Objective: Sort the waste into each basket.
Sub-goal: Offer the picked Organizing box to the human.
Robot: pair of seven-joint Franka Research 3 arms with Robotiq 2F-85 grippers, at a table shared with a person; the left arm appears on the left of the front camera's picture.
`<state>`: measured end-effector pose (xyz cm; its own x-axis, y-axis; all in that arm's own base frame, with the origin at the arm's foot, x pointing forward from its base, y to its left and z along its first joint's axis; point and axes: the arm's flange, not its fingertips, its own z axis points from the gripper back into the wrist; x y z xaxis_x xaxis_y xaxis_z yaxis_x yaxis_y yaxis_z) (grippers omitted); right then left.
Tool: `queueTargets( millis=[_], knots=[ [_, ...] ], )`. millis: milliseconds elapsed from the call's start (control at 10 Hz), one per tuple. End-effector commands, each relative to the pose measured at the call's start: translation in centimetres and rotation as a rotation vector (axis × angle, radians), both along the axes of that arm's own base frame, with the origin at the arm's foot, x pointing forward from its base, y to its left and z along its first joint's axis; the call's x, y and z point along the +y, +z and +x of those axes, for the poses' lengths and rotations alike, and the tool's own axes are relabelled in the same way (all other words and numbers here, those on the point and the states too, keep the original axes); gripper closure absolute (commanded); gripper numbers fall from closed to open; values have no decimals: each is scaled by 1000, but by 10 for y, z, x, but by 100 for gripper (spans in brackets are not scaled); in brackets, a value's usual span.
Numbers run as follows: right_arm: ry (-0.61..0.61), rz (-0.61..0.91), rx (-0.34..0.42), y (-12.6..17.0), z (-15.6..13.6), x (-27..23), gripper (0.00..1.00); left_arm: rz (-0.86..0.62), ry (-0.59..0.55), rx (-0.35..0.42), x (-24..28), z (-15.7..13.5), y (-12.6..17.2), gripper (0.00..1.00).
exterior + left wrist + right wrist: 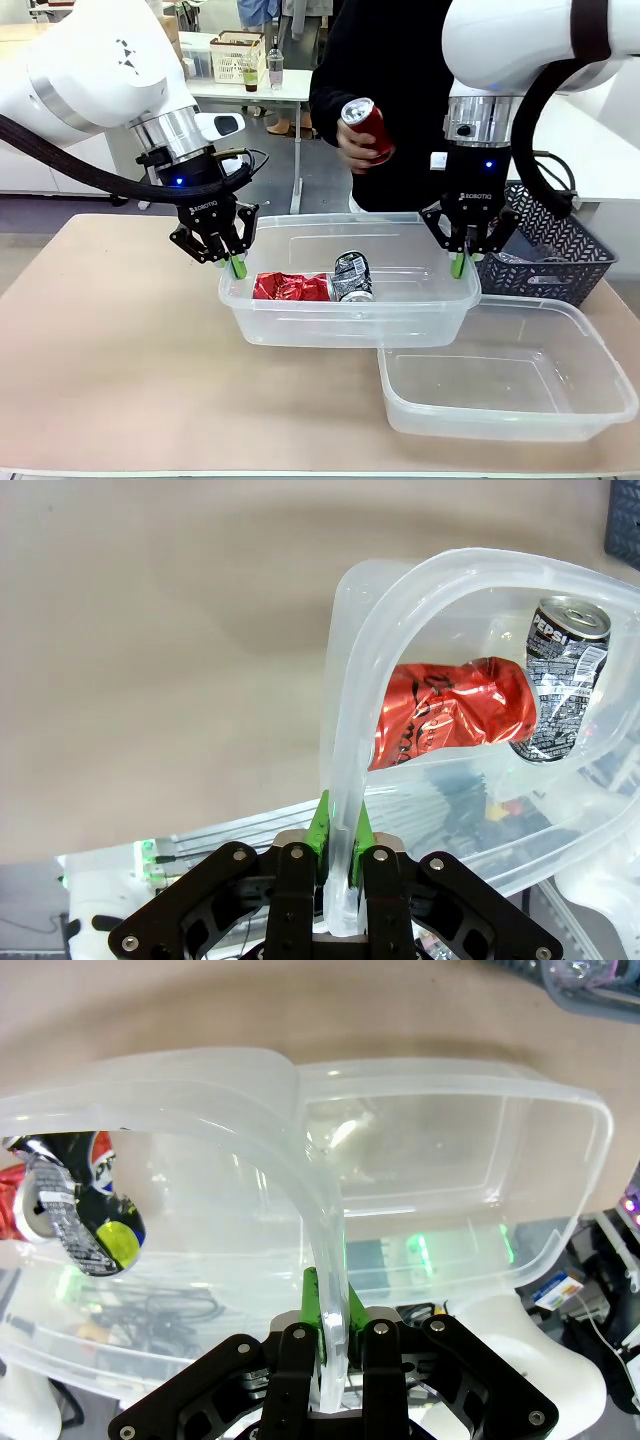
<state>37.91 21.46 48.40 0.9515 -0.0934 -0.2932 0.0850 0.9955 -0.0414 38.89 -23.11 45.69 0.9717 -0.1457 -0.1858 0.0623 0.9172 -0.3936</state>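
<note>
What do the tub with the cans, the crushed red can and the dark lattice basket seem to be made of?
The tub: clear, slightly milky plastic, glossy; its contents show through its wall. The crushed red can: thin metal, probably aluminium, shiny printed coat; it holds sharp creases. The dark basket: probably moulded plastic, matt; its lattice wall is even.

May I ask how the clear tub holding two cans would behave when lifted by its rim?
The tub looks thin-walled, so it probably flexes between the left gripper and right gripper. Its crushed red can and black can lie loose, so they may slide.
</note>
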Motion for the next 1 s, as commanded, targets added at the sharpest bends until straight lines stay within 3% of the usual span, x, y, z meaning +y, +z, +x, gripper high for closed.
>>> queueTargets(
  millis=[0,900],
  knots=[
    [4,4,9,5,2,2,94,-5,8,-10,2,-3,3,93],
    [4,4,9,5,2,2,94,-5,8,-10,2,-3,3,93]
  ],
)
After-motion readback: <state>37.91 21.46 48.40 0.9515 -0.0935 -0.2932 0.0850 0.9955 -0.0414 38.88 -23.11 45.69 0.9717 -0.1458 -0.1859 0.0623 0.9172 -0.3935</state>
